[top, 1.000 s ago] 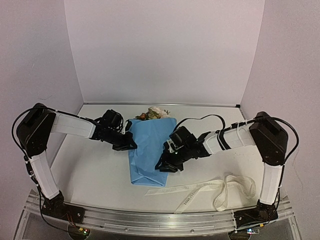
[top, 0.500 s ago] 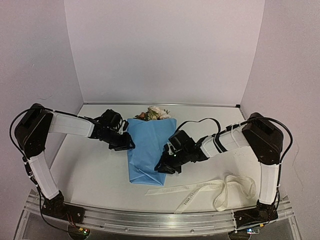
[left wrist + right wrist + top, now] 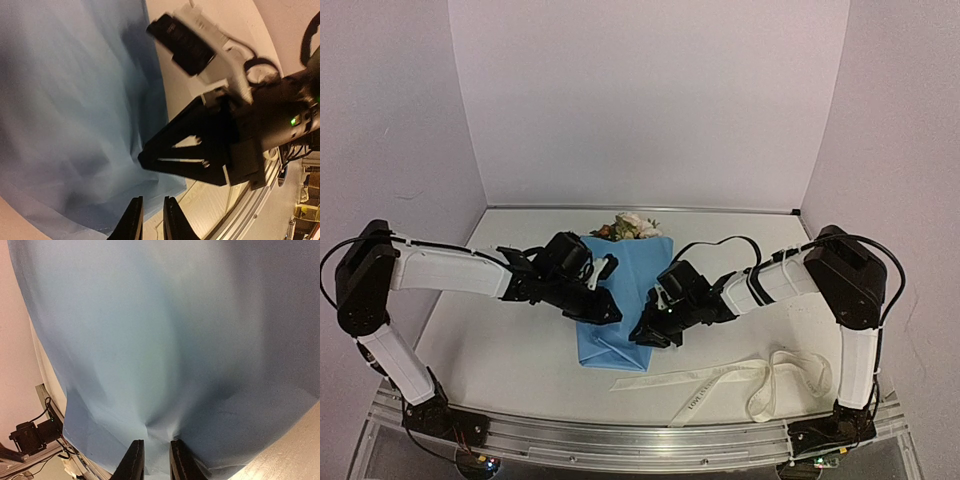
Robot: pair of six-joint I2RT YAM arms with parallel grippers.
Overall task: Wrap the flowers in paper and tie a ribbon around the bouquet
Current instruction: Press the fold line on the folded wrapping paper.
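Note:
The bouquet lies in the middle of the table as a light-blue paper [image 3: 625, 275] bundle, with the cream and rust flowers [image 3: 628, 227] poking out of its far end. My right gripper [image 3: 642, 335] is shut on the paper's lower right edge, and the sheet [image 3: 150, 330] puckers between its fingertips [image 3: 156, 447]. My left gripper [image 3: 610, 312] hovers over the lower left part of the paper [image 3: 65, 100]. Its fingers [image 3: 136, 220] stand a narrow gap apart with nothing between them. The cream ribbon [image 3: 720, 377] lies loose on the table, near right of the bundle.
The right gripper's black body [image 3: 210, 150] sits close in front of my left gripper. The metal rail [image 3: 640, 440] runs along the table's near edge. White walls close in the back and both sides.
My left arm has swung right and nearer, from the paper's left edge onto its lower part. Its jaws opened, then narrowed. The right gripper has barely moved and keeps its pinch.

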